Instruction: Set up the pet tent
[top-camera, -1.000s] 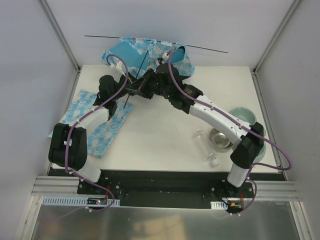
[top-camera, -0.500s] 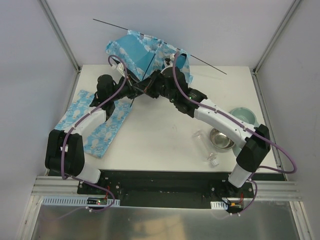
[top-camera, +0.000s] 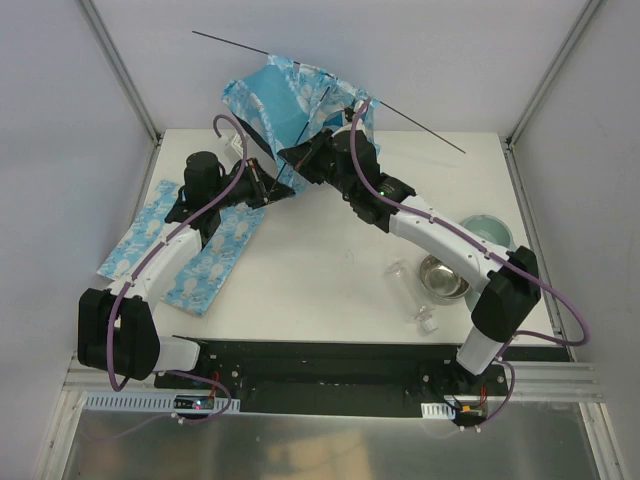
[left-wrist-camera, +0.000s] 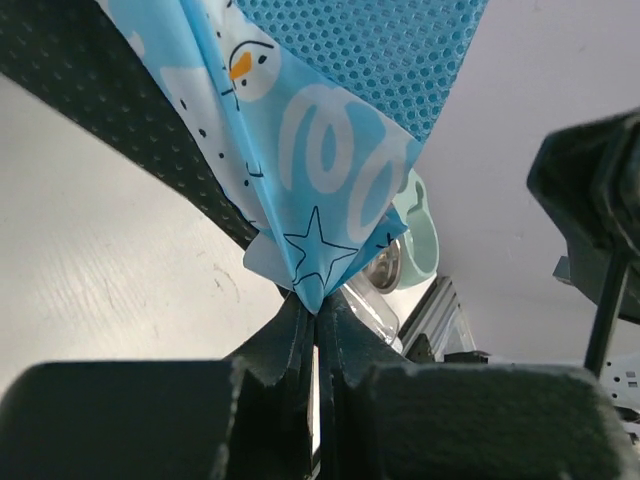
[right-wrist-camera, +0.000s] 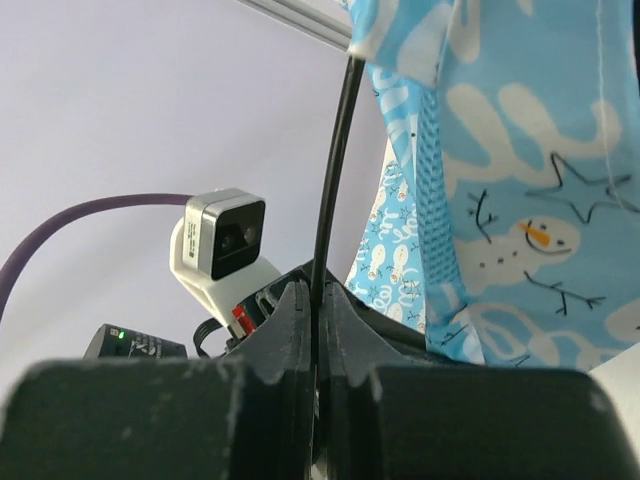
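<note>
Turned more aslant than a second ago, the pet tent (top-camera: 295, 100) hangs over the far edge of the surface (top-camera: 330, 270). My left end effector (left-wrist-camera: 318, 312) pinches its corner and my right end effector (right-wrist-camera: 312, 300) clamps a pole (right-wrist-camera: 335, 170). It's opening up, I judge.

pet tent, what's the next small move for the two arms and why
Probably the right gripper should steer its black pole toward the corner of the pet tent that the left gripper pinches. Both are shut on their parts, the fabric hangs slack, and no pole tip shows in that corner.
</note>
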